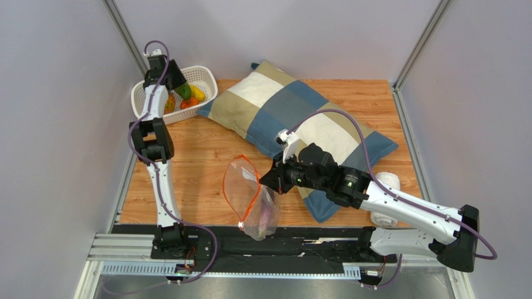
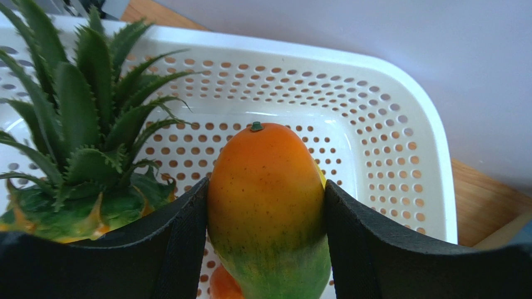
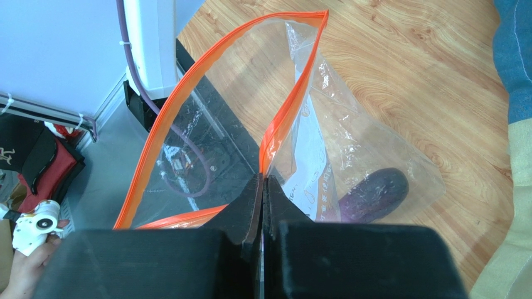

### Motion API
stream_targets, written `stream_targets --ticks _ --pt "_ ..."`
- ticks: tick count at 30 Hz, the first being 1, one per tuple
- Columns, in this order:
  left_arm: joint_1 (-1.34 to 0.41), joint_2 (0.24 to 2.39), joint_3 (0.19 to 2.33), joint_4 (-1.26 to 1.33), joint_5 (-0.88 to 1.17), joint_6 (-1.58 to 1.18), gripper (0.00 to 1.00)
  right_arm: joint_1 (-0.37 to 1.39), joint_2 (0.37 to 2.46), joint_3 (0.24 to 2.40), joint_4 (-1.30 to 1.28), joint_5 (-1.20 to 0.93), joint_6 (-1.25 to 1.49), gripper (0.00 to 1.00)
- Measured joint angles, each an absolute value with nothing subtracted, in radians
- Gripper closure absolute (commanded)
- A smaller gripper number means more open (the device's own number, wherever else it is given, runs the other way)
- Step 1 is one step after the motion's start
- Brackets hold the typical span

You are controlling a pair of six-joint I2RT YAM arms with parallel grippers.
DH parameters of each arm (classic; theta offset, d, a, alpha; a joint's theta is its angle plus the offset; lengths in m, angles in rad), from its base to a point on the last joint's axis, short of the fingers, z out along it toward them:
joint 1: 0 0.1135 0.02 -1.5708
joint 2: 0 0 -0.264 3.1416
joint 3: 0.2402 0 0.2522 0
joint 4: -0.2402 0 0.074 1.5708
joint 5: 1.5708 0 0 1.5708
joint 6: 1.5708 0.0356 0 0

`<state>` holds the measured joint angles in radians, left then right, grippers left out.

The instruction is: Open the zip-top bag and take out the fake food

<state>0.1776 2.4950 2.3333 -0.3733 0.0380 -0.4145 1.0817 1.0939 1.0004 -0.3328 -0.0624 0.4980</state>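
Orange zip strip (image 3: 187, 93) of the clear zip-top bag (image 1: 250, 196) is pinched in the right tool (image 3: 262, 187), its mouth gaping, at the table's (image 1: 206, 143) near edge. A purple eggplant (image 3: 374, 194) lies inside. The left tool (image 2: 265, 187) grips the mango (image 2: 268, 156) over the white basket (image 2: 399, 93), beside the pineapple (image 2: 75, 124).

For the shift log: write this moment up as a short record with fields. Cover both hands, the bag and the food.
left hand: closed on the mango, over the white basket
right hand: shut, pinching the orange rim of the zip-top bag
bag state: mouth open, at the near edge of the table
in bag: purple eggplant; no other food visible
in basket: pineapple, yellow piece, orange-red piece
nearby: patchwork pillow beyond the bag
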Motion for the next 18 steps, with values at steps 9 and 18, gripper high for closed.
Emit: stream_targets --ticks 9,18 --pt "0.185 2.494 2.349 -0.457 0.055 -0.408 0.01 1.004 1.255 1.113 -0.332 -0.128 0.444 1.00" --pt "0.194 2.318 2.392 -0.781 0.150 -0.471 0.17 0.871 1.408 1.217 -0.336 -0.232 0.408 1.00"
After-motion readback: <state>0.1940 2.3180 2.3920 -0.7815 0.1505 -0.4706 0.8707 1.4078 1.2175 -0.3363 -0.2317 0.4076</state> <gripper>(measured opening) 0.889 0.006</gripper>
